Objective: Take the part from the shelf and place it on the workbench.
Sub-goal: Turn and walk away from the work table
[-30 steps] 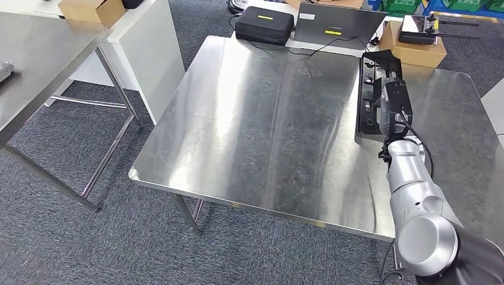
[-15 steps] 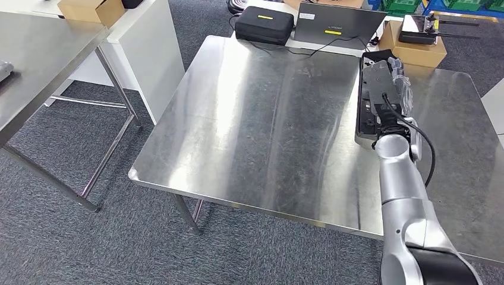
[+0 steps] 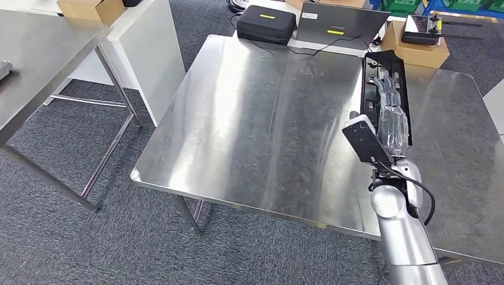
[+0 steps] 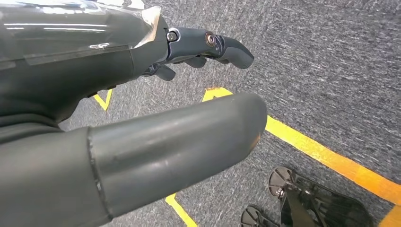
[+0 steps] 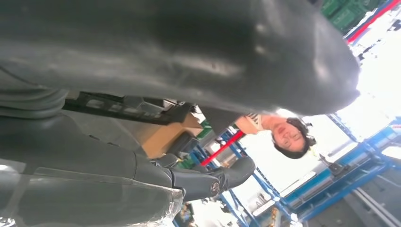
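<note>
The long black plastic part (image 3: 380,60) lies flat on the steel workbench (image 3: 267,119), near its right edge. My right hand (image 3: 389,116) hovers over the part's near half, fingers stretched out along it and holding nothing. In the right wrist view the thick thumb (image 5: 189,61) and the dark fingers (image 5: 213,179) stand apart, and the part (image 5: 123,108) shows between them farther off. My left hand (image 4: 142,109) hangs over the carpet with its fingers (image 4: 213,45) spread, holding nothing.
A black case (image 3: 266,24), a laptop (image 3: 339,25) and a cardboard box (image 3: 419,50) sit at the workbench's far edge. A second steel table (image 3: 35,65) and a white cabinet (image 3: 151,47) stand to the left. A person (image 5: 288,135) is beyond my right hand.
My right arm has drawn back and risen. The hand that was down on the part now hovers above it with fingers extended. The part stays on the workbench.
</note>
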Tool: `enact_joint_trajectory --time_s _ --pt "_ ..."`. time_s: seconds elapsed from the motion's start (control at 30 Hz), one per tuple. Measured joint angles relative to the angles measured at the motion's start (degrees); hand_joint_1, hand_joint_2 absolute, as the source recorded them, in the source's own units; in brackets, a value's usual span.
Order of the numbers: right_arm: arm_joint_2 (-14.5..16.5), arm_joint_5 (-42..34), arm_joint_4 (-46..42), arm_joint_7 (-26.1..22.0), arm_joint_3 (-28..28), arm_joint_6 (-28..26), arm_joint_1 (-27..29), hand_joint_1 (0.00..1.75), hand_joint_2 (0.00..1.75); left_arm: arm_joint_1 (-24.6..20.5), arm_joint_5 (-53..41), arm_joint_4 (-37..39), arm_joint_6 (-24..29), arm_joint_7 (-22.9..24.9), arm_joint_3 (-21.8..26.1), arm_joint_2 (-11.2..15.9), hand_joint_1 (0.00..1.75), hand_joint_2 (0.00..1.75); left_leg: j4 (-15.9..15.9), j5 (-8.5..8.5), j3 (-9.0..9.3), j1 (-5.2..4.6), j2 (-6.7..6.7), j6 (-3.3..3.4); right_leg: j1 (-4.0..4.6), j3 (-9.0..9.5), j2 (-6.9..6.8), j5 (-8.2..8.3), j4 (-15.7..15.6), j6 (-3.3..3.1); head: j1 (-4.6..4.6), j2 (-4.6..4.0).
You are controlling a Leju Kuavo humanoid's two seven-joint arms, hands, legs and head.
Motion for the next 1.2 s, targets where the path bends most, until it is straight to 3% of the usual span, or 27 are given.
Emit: enact_joint_trajectory --time_s 0.1,0.13,0.17,0.2,0.27,0.33,0.43,0.5,0.6,0.63,0.67,0.7,0.73,0.8,0.87,1.0,1.07,1.13,1.17,1.2 --pt "-0.96 -0.01 -0.68 -0.05 0.19 -0.03 1.29 0.00 0.00 0.00 -0.01 -0.01 -0.19 -0.15 0.07 -0.07 0.00 0.00 -0.18 -0.09 0.35 0.12 0.11 0.46 -0.05 -5.85 -0.01 -4.46 11.32 -0.46 0.40 0.00" --pt "-1.15 -0.01 -0.73 -0.05 0.23 -0.04 1.72 0.00 0.00 0.02 -0.01 -0.01 -0.21 -0.15 0.09 -0.09 0.00 0.00 -0.17 -0.14 0.37 0.12 0.10 0.43 -0.09 -7.65 -0.01 -5.27 14.36 -0.35 0.45 0.00" --pt "-1.28 -0.02 -0.80 -0.04 0.28 -0.04 2.10 0.00 0.00 0.03 -0.01 -0.01 -0.23 -0.15 0.13 -0.12 0.00 0.00 -0.15 -0.19 0.40 0.13 0.08 0.37 -0.17 -8.47 -0.02 -5.18 15.35 -0.03 0.49 0.00" --pt "-1.41 -0.02 -0.92 -0.04 0.35 -0.05 2.35 0.00 0.00 0.04 -0.01 -0.01 -0.23 -0.15 0.19 -0.16 0.00 0.00 -0.13 -0.25 0.49 0.15 0.07 0.27 -0.29 -8.07 -0.05 -4.14 13.92 0.45 0.52 0.00" --pt "-1.62 -0.03 -1.27 -0.04 0.48 -0.05 2.53 0.00 0.00 0.04 -0.01 0.00 -0.25 -0.16 0.30 -0.26 0.00 0.00 0.00 -0.45 0.74 0.17 0.04 -0.13 -0.59 -4.41 -0.26 -0.65 5.84 1.38 0.59 0.00" --pt "-1.76 -0.03 -1.55 -0.03 0.57 -0.05 2.54 0.00 0.00 0.05 -0.01 0.00 -0.26 -0.17 0.34 -0.32 0.00 0.00 0.32 -0.81 0.90 0.01 0.05 -0.87 -0.59 -1.23 -0.43 1.72 -0.24 1.14 0.61 0.00" --pt "-1.87 -0.05 -1.68 -0.03 0.66 -0.05 2.63 0.00 0.00 0.06 -0.01 -0.01 -0.26 -0.20 0.37 -0.33 0.00 0.00 0.59 -0.97 0.89 0.15 0.13 -2.08 -0.23 -0.69 -0.34 2.43 -1.12 -0.46 0.53 0.00" --pt "-1.91 -0.05 -1.78 -0.04 0.69 -0.05 2.65 0.00 0.00 0.06 -0.02 0.00 -0.35 -0.34 0.38 -0.31 0.00 0.00 2.18 -2.23 0.27 0.46 0.14 -2.85 -0.36 -0.64 -0.29 2.70 -1.22 -1.12 0.32 0.00" --pt "-2.02 -0.07 -1.86 -0.07 0.68 -0.04 3.14 0.00 0.00 0.10 -0.12 -0.01 -0.82 -0.64 0.38 -0.34 0.00 0.00 12.17 -7.92 -4.11 0.77 0.15 -3.75 -0.36 -0.69 -0.33 2.79 -1.26 -1.61 -0.23 0.00" --pt "-2.11 -0.11 -1.86 -0.09 0.67 -0.03 3.46 0.00 0.00 0.15 -0.16 -0.01 -1.02 -0.72 0.37 -0.33 0.00 0.00 15.46 -9.21 -5.61 0.82 0.15 -3.88 -0.28 -0.72 -0.34 2.80 -1.26 -1.67 -0.26 0.00" --pt "-2.22 -0.19 -1.85 -0.15 0.65 0.00 3.80 0.00 0.00 0.22 -0.21 -0.01 -1.19 -0.80 0.37 -0.33 0.00 0.00 17.00 -9.43 -6.29 0.85 0.15 -3.91 -0.21 -0.74 -0.35 2.79 -1.25 -1.68 -0.28 0.00" --pt "-2.37 -0.30 -1.84 -0.26 0.61 0.05 4.09 0.00 0.00 0.27 -0.26 -0.01 -1.38 -0.90 0.37 -0.31 0.00 0.00 16.23 -8.52 -5.82 0.86 0.15 -3.81 -0.16 -0.72 -0.32 2.79 -1.24 -1.68 -0.29 0.00" --pt "-2.55 -0.43 -1.84 -0.41 0.56 0.11 4.27 0.00 0.00 0.31 -0.32 -0.01 -1.55 -1.01 0.37 -0.27 0.00 0.00 13.31 -6.79 -4.26 0.86 0.14 -3.60 -0.13 -0.68 -0.27 2.78 -1.23 -1.67 -0.30 0.00" --pt "-2.96 -0.70 -1.83 -0.73 0.48 0.22 4.42 0.00 0.00 0.26 -0.39 -0.01 -1.88 -1.19 0.37 -0.16 0.00 0.00 5.16 -3.44 0.09 0.75 0.12 -2.96 0.06 -0.65 -0.16 2.77 -1.21 -1.63 -0.31 0.00" --pt "-3.37 -0.92 -1.79 -0.95 0.42 0.37 4.48 0.00 0.00 0.18 -0.43 -0.01 -2.18 -1.25 0.36 -0.07 0.00 0.00 1.06 -2.44 2.17 0.48 0.07 -2.47 0.27 -0.78 -0.12 2.78 -1.18 -1.44 -0.27 0.00" --pt "-4.18 -1.27 -1.60 -1.34 0.42 0.80 4.54 0.00 0.00 0.08 -0.49 0.00 -2.37 -1.22 0.36 0.05 0.00 0.00 0.22 -1.77 2.19 0.41 0.16 -1.20 0.22 -1.48 -0.16 2.14 -0.22 -0.63 -0.11 0.00" --pt "-4.63 -1.35 -1.45 -1.56 0.45 0.85 4.49 0.00 0.00 -0.02 -0.53 0.01 -2.40 -1.19 0.36 0.13 0.00 0.00 -0.14 -1.31 2.09 0.61 0.24 -0.56 0.09 -3.90 -0.19 -0.69 4.93 -0.81 0.26 0.00" --pt "-4.86 -1.35 -1.19 -1.64 0.57 0.89 4.66 0.00 0.00 -0.03 -0.59 0.01 -2.48 -1.08 0.35 0.17 0.00 0.00 -0.13 -1.08 1.73 0.58 0.23 -0.30 0.02 -7.32 -0.20 -3.96 12.80 -0.91 0.55 0.00" --pt "-4.86 -1.27 -1.03 -1.58 0.67 0.90 4.81 0.00 0.00 -0.02 -0.61 0.01 -2.52 -0.99 0.34 0.17 0.00 0.00 -0.12 -0.97 1.56 0.57 0.22 -0.28 -0.04 -8.23 -0.20 -4.68 15.11 -0.68 0.58 0.00" --pt "-4.73 -1.08 -0.88 -1.37 0.81 0.90 4.90 0.00 0.00 -0.02 -0.63 0.01 -2.54 -0.89 0.34 0.17 0.00 0.00 -0.10 -0.85 1.43 0.58 0.20 -0.34 -0.11 -8.03 -0.21 -4.51 15.21 -0.28 0.64 0.00"
